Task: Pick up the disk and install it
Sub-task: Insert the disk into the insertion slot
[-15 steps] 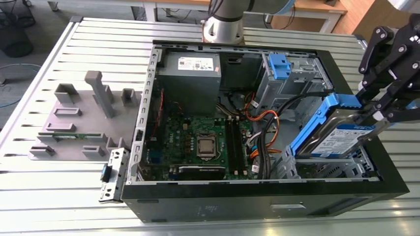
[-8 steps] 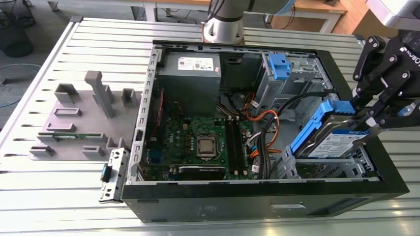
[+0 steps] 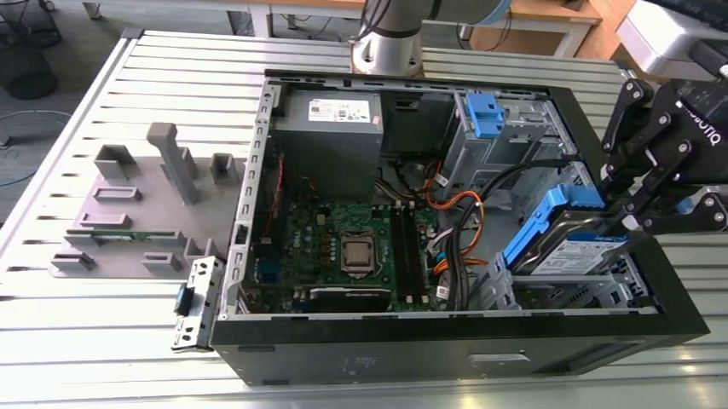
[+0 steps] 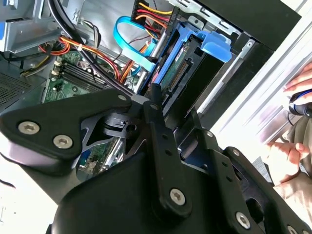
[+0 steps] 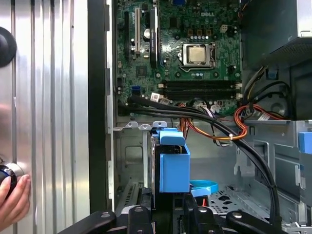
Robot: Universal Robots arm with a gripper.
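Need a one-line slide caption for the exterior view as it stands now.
Gripper holds the disk tilted over the drive bay of the open case, at the exterior view's right.

Black linkage end effector with silver screws, grey arm.

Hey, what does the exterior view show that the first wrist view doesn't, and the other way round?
Exterior view: the gripper holding the disk tilted above the case's drive bay, the arm's base behind the case, and a grey fixture on the table at that view's left. First wrist view: a person's hand over the slatted table, outside the case. Both: the disk's blue rail frame and the motherboard's processor.
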